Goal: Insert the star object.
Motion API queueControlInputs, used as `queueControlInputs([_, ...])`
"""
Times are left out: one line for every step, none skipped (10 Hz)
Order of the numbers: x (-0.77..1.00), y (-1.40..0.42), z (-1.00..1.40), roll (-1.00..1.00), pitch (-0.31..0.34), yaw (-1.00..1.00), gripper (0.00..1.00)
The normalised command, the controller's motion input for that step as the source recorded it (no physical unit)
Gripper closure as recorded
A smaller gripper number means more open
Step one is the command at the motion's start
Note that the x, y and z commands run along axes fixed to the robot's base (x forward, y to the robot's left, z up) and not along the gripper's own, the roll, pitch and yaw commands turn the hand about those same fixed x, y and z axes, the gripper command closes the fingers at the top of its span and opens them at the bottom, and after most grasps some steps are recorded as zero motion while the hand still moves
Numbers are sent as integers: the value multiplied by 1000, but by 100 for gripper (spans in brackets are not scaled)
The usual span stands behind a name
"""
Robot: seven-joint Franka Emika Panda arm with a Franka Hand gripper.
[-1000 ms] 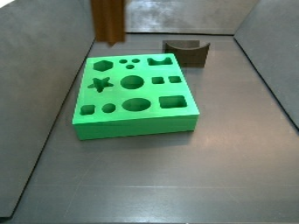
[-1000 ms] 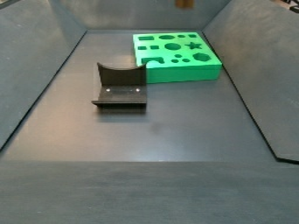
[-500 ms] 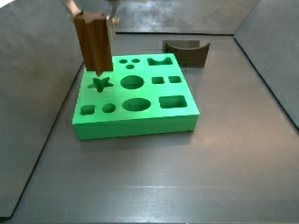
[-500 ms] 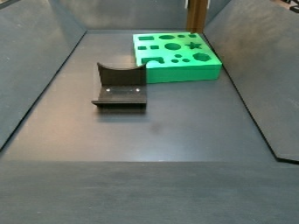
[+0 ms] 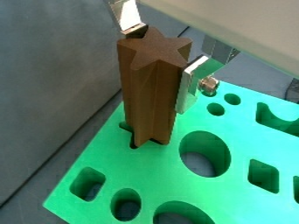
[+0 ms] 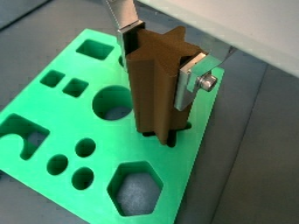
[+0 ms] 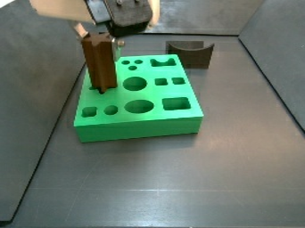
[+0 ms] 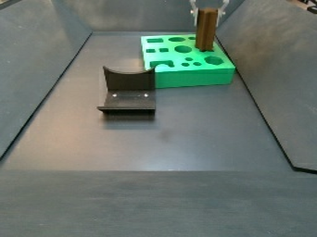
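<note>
The star object (image 5: 149,96) is a tall brown wooden peg with ridged sides, standing upright. My gripper (image 5: 163,52) is shut on its upper part, one silver finger (image 5: 194,80) on each side. The peg's lower end is at the top of, but not in, the star-shaped hole of the green block (image 5: 105,166). Both wrist views show this, with peg (image 6: 152,87), gripper (image 6: 160,57) and block (image 6: 47,114). In both side views the peg (image 7: 98,64) (image 8: 209,28) stands on the block (image 7: 137,125) (image 8: 186,72) under the gripper (image 7: 102,36) (image 8: 207,9).
The green block has several other holes: round, square, hexagon and arch shapes. The dark fixture (image 8: 126,90) with a curved notch stands on the grey floor apart from the block; it also shows in a side view (image 7: 191,52). Grey walls ring the floor.
The gripper has come down with the peg. The peg's lower end has gone from above the block to the star hole's mouth.
</note>
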Motion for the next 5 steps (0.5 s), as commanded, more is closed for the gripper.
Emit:
queueControlInputs([0,26,-460,101,0,40,100])
queueControlInputs([17,20,-497,123,20,43,100])
queueControlInputs([-134,0,-434,130,0,0,100])
queueControlInputs([-263,-3,-300,0,0,-151,100])
queueControlInputs([-286,-26,-274,0,0,-137,100])
